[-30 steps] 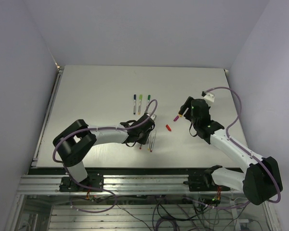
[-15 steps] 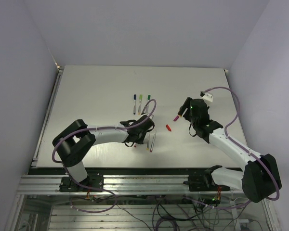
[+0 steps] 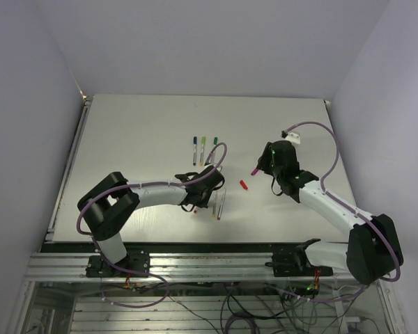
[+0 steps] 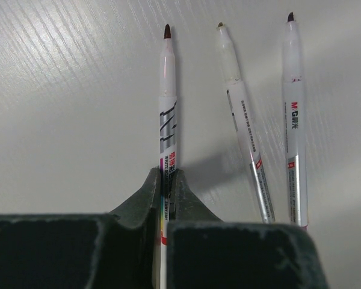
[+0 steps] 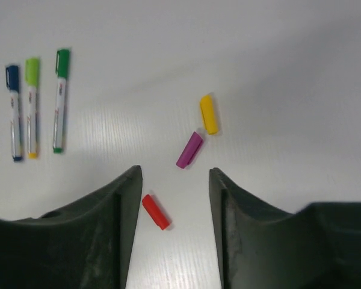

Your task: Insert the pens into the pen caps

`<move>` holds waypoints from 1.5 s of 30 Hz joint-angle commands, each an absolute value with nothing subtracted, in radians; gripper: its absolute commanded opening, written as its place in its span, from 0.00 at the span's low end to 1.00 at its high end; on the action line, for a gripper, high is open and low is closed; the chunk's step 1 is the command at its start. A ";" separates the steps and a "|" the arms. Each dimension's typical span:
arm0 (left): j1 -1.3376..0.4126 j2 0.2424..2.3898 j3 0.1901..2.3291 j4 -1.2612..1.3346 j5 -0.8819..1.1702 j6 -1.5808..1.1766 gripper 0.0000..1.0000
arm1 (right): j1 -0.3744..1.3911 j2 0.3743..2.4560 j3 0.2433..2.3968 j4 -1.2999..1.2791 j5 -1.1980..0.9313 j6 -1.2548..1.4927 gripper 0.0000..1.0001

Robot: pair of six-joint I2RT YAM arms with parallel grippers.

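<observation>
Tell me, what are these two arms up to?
The left arm grips one uncapped pen in its shut jaws, two more uncapped pens lying beside it. The right arm hovers, jaws open, above a red cap, a purple cap and a yellow cap on the table. Three capped pens lie further back.

The purple cap [image 5: 189,149] — yellow cap [image 5: 209,114] at one o'clock of it, red cap [image 5: 155,211] at seven. The capped pens [image 5: 31,108]: blue, lime, green tops. The pen [image 4: 166,90] in the charcoal left gripper [image 4: 166,177] — white barrel, black zigzags, dark-red tip.
</observation>
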State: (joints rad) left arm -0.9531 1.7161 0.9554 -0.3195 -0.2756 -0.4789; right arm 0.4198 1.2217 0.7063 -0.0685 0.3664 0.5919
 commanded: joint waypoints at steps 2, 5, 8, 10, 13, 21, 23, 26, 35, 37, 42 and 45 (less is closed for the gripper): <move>-0.956 1.723 0.969 -0.407 -0.260 -0.460 0.07 | 0.416 1.273 0.753 -0.108 0.206 0.463 0.37; -0.953 1.697 0.999 -0.402 -0.266 -0.449 0.07 | 0.417 1.313 0.771 -0.137 0.149 0.440 0.31; -0.946 1.674 1.026 -0.402 -0.274 -0.445 0.07 | 0.418 1.345 0.779 -0.146 0.099 0.419 0.31; -0.939 1.659 1.045 -0.402 -0.276 -0.438 0.07 | 0.418 1.370 0.790 -0.154 0.060 0.403 0.32; -0.929 1.632 1.068 -0.397 -0.276 -0.428 0.07 | 0.419 1.413 0.808 -0.165 0.006 0.380 0.32; -0.877 1.546 1.067 -0.347 -0.212 -0.429 0.07 | 0.431 1.467 0.823 -0.155 -0.051 0.352 0.34; -0.861 1.535 1.060 -0.332 -0.193 -0.438 0.07 | 0.434 1.484 0.829 -0.164 -0.060 0.349 0.34; -0.842 1.528 1.052 -0.311 -0.165 -0.444 0.07 | 0.443 1.511 0.841 -0.179 -0.065 0.339 0.34; -0.816 1.525 1.043 -0.292 -0.134 -0.440 0.07 | 0.512 1.598 0.894 -0.243 0.037 0.284 0.37; -0.812 1.525 1.040 -0.290 -0.129 -0.440 0.07 | 0.519 1.608 0.897 -0.245 0.049 0.284 0.38; -0.803 1.530 1.034 -0.282 -0.113 -0.442 0.07 | 0.524 1.643 0.902 -0.254 0.078 0.275 0.38; -0.798 1.530 1.030 -0.275 -0.103 -0.444 0.07 | 0.527 1.653 0.905 -0.259 0.102 0.270 0.38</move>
